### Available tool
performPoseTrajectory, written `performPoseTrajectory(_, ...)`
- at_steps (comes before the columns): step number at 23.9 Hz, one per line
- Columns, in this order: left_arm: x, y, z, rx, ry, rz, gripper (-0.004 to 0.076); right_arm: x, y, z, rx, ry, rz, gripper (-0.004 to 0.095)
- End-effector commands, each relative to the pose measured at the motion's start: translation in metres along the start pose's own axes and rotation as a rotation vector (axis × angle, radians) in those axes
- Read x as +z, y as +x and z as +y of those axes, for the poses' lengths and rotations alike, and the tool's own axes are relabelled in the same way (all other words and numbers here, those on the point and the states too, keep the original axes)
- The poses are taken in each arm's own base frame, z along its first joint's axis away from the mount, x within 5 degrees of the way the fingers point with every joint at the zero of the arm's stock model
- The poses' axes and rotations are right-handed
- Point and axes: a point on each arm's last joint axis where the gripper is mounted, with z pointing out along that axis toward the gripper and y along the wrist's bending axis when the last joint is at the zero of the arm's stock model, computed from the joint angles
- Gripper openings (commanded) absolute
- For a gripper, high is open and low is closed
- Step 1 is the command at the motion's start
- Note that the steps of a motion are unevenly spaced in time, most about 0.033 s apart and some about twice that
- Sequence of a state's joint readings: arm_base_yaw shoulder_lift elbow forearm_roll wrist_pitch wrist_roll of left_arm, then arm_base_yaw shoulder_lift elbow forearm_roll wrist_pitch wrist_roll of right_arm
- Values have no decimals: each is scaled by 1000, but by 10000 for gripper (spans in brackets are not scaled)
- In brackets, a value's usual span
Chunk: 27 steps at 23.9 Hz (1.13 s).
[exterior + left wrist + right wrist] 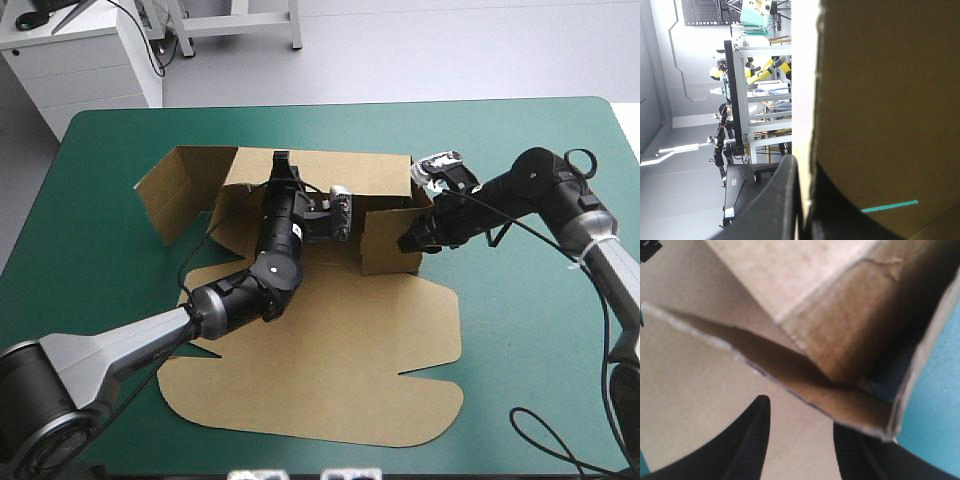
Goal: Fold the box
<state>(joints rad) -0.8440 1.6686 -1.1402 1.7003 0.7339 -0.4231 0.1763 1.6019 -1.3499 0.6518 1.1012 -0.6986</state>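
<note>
The box [330, 350] lies mid-table roughly half done, far wall and side flaps raised but the near panel flat, with the left gripper [283, 162] pinching the far wall and the right gripper [411, 240], jaws spread, at the right corner.

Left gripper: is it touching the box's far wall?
Touching. In the left wrist view, the left gripper is shut on the box, its wall edge between the fingers.
</note>
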Motion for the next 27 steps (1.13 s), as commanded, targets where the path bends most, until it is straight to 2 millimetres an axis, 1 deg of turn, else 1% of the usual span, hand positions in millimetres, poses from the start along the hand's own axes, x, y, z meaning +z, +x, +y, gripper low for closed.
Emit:
performPoseTrajectory(1, -12, 0, 30, 34, -139, -28, -8, -20, -11, 6, -26, 76, -114, 426)
performPoseTrajectory(4, -12, 0, 30, 34, -139, -28, -8, -21, -11, 6, -28, 89, -113, 426)
performPoseTrajectory(9, -12, 0, 30, 35, -137, -33, -8, -21, -2, 13, -21, 16, -20, 421)
performPoseTrajectory(14, -12, 0, 30, 35, -137, -33, -8, -21, -1, 13, -20, 12, -10, 399)
performPoseTrajectory(16, -12, 0, 30, 35, -137, -33, -8, -21, 0, 14, -3, 1, 5, 321)
performPoseTrajectory(18, -12, 0, 30, 35, -137, -33, -8, -21, 1, 15, 3, -10, 20, 168)
performPoseTrajectory(20, -12, 0, 30, 35, -137, -33, -8, -22, 2, 19, 16, -44, 28, -13)
performPoseTrajectory(23, -12, 0, 30, 35, -137, -33, -8, -26, -2, 31, 45, -145, -18, -18)
performPoseTrajectory(25, -12, 0, 30, 35, -137, -33, -8, -40, -8, 40, 11, -155, -74, -18)
performPoseTrajectory(26, -12, 0, 30, 35, -137, -33, -8, -52, -14, 46, -8, -138, -109, -18)
performPoseTrajectory(27, -12, 0, 30, 35, -137, -33, -8, -69, -22, 50, -26, -109, -159, -18)
